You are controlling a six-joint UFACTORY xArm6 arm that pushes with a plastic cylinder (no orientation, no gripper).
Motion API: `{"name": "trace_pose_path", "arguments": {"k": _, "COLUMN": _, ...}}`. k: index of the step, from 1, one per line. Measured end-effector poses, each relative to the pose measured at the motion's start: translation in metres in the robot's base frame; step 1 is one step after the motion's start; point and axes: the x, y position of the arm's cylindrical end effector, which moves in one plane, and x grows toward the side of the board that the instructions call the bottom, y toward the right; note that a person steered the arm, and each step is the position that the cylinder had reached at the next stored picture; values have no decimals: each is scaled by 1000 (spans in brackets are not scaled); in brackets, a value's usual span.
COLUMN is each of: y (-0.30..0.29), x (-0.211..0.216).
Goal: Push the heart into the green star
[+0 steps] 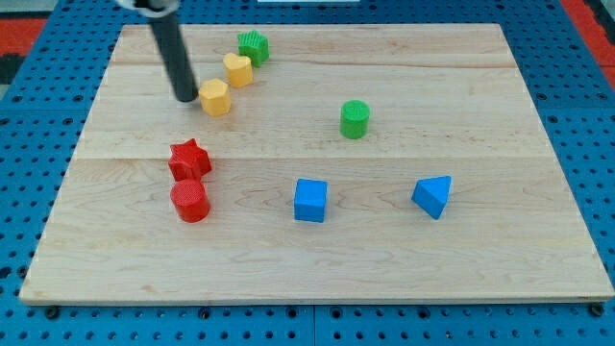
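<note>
The yellow heart (237,69) lies near the view's top, just below and left of the green star (253,46), nearly touching it. A yellow hexagon (215,97) sits below and left of the heart. My tip (184,98) rests on the board right beside the hexagon's left side, below and left of the heart.
A red star (189,159) and a red cylinder (190,201) sit together at the left. A green cylinder (355,119) stands right of centre. A blue cube (310,200) and a blue triangular block (432,196) lie lower right. The wooden board (480,259) sits on blue pegboard.
</note>
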Motion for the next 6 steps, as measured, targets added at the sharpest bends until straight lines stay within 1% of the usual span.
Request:
{"name": "trace_pose_path", "arguments": {"k": 1, "y": -11, "x": 23}}
{"name": "trace_pose_path", "arguments": {"k": 2, "y": 10, "x": 15}}
{"name": "trace_pose_path", "arguments": {"k": 3, "y": 39, "x": -6}}
{"name": "trace_pose_path", "arguments": {"k": 6, "y": 34, "x": -27}}
